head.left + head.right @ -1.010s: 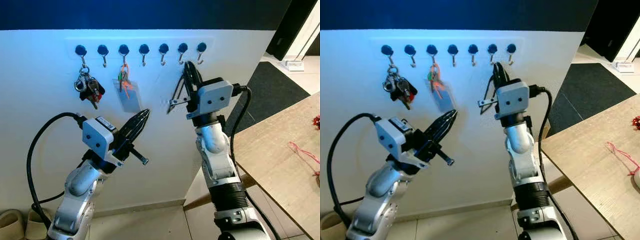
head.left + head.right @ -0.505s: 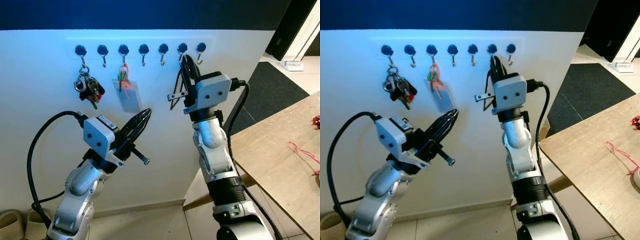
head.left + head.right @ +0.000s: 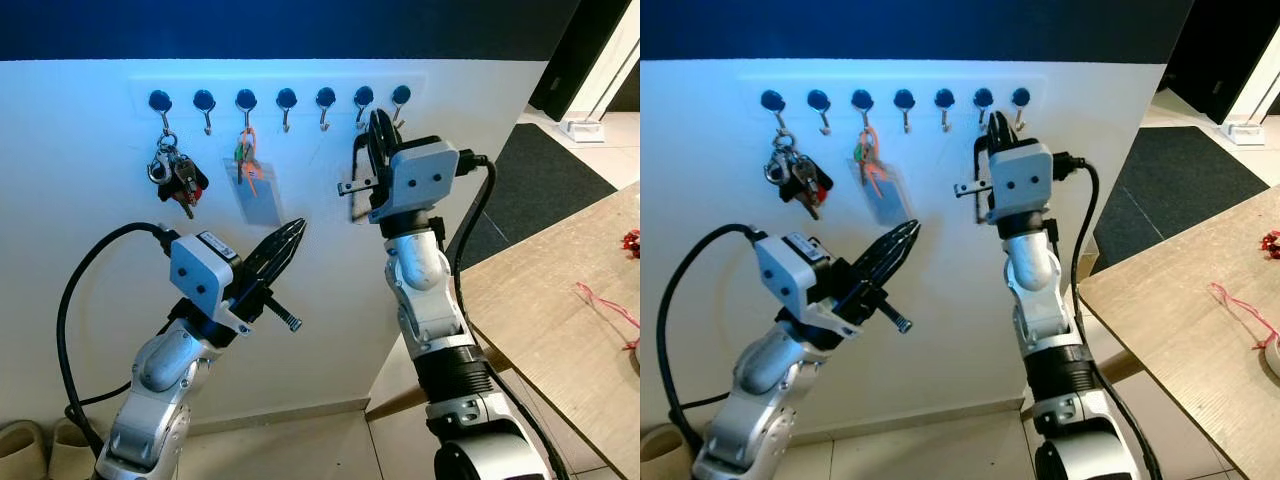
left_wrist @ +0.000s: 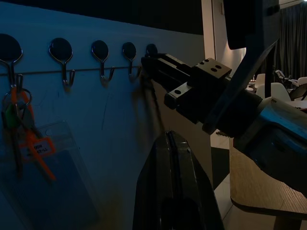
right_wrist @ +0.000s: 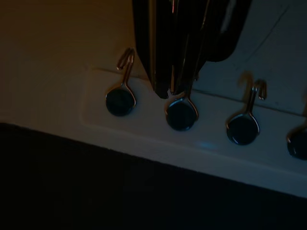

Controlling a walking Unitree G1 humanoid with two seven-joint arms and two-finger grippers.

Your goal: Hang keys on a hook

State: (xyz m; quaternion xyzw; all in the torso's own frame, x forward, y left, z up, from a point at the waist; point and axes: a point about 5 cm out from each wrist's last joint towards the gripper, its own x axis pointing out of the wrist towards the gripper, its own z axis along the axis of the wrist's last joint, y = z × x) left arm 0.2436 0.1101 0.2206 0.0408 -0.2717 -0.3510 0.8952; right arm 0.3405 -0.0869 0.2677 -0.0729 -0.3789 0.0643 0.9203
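Note:
Seven black-capped hooks run along a white wall. My right gripper (image 3: 375,120) is raised against the wall, with its tips at the sixth hook (image 3: 363,97). In the right wrist view its fingertips (image 5: 165,88) touch that hook (image 5: 181,112), shut on dark, thin keys (image 5: 225,33) that are hard to make out. My left gripper (image 3: 290,235) hovers lower, below the third hook, shut and empty; its closed fingers (image 4: 175,191) point at the wall.
A black key bunch (image 3: 177,175) hangs on the first hook. An orange and green lanyard with a clear card sleeve (image 3: 255,190) hangs on the third. A wooden table (image 3: 570,330) stands at the right, with a dark mat (image 3: 560,180) beyond it. Slippers (image 3: 30,445) lie on the floor at the left.
My right gripper has risen and shifted slightly left along the wall, up to the sixth hook. The left arm has barely moved.

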